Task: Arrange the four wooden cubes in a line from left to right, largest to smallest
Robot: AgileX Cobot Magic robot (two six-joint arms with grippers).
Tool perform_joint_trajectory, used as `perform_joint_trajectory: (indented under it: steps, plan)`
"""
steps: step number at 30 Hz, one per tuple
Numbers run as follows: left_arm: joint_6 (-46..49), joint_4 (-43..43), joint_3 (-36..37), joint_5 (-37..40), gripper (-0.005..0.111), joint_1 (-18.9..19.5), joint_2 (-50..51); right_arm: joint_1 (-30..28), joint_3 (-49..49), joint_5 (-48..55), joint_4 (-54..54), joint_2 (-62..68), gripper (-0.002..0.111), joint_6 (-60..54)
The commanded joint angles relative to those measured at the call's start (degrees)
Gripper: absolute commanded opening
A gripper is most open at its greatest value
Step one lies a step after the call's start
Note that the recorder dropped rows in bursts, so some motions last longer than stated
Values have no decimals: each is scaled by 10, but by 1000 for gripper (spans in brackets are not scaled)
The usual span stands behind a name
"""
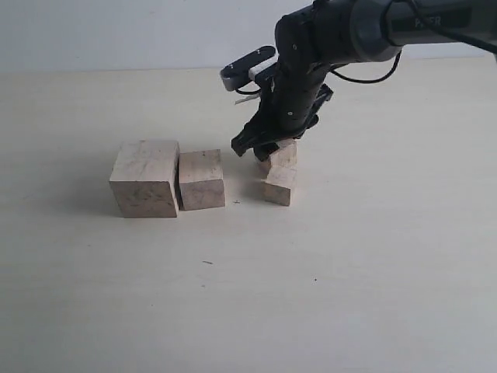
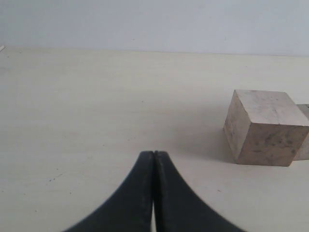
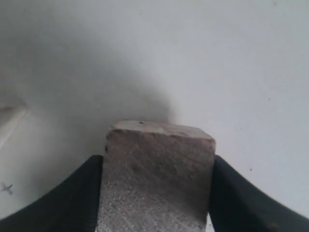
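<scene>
A: On the table [image 1: 373, 295], leftmost: largest cube [image 1: 144, 177]. Second cube [image 1: 202, 179] sits just beside it on its right, faces nearly touching.
B: Right gripper [image 1: 264, 148]?
A: Down over the two small ones, jaws pinching the rear small cube [image 1: 286, 155] on both sides (wrist view: wood fills the gap). Front small cube [image 1: 279, 185] lies against it, turned askew. Can't tell if the held one is off the table.
B: Left gripper [image 2: 154, 157]?
A: Fingers pressed together, nothing between them, well above bare table, apart from the largest cube.
</scene>
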Motion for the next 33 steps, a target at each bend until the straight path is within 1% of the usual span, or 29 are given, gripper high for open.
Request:
perform_joint_trajectory:
  steps: [1, 5, 6, 8, 12, 17, 23, 26, 33]
  plan:
    - [1, 1, 2, -7, 0, -3, -3, -1, -2, 15, 91, -22, 0, -232]
    - [1, 1, 2, -7, 0, -3, -3, -1, -2, 45, 226, -12, 0, -407]
    - [1, 1, 2, -7, 0, -3, -3, -1, -2, 59, 248, -8, 0, -450]
    - [1, 1, 2, -7, 0, -3, -3, -1, -2, 80, 255, -2, 0, -497]
    - [1, 1, 2, -7, 0, -3, -3, -1, -2, 96, 223, 3, 0, -513]
    - [1, 1, 2, -7, 0, -3, -3, -1, -2, 96, 223, 3, 0, -518]
    - [1, 1, 2, -7, 0, -3, -3, -1, -2, 92, 224, 10, 0, -618]
    - [1, 1, 2, -7, 0, -3, -3, -1, -2, 78, 224, 23, 0, -651]
    - [1, 1, 2, -7, 0, -3, -3, -1, -2, 35, 238, 53, 0, -654]
